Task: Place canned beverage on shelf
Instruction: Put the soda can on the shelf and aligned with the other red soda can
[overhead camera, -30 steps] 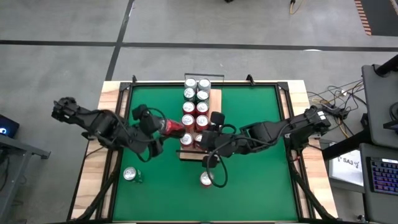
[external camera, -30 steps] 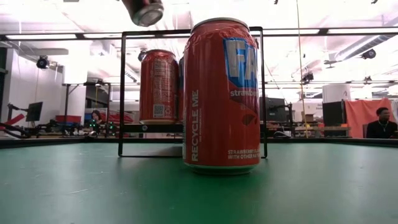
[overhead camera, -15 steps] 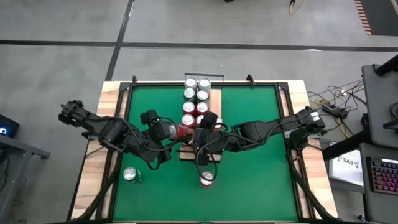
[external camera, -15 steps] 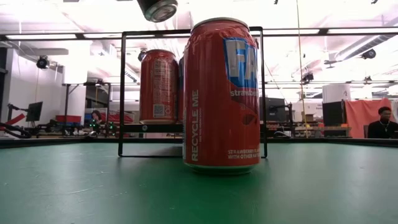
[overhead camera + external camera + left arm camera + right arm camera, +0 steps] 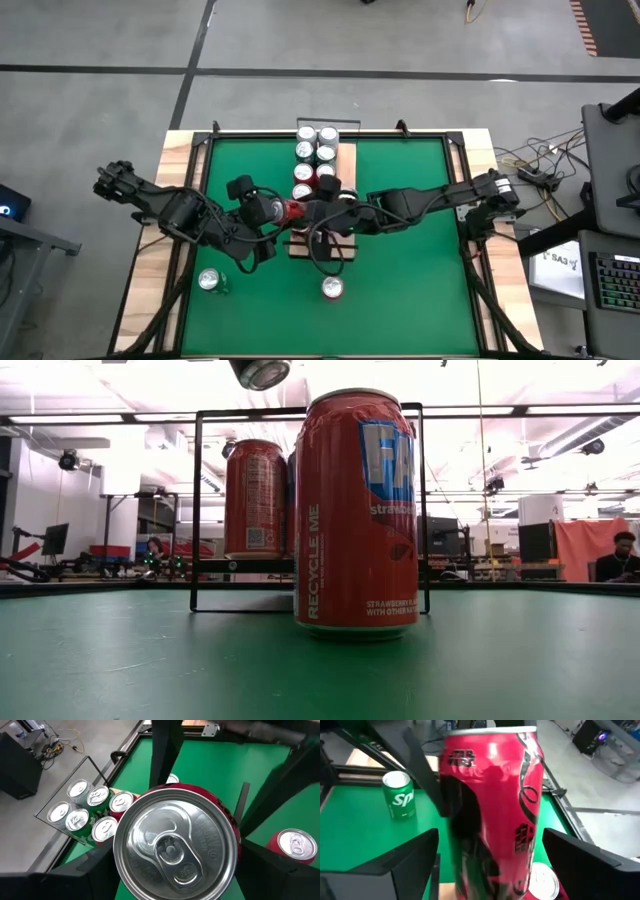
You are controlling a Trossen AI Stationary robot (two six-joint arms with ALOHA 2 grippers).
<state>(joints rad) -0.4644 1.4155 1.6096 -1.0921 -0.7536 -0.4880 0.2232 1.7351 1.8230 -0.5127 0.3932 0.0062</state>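
Can is held lying on its side above the near end of the shelf, between both grippers.

Green mat is crossed by both arms, which meet at the shelf. Shelf is loaded with rows of upright cans toward the far end. Left gripper is clamped on the red can, whose silver top fills the left wrist view. Right gripper is set with fingers apart on either side of that can, not gripping. A red can and a green can are left standing on the mat.
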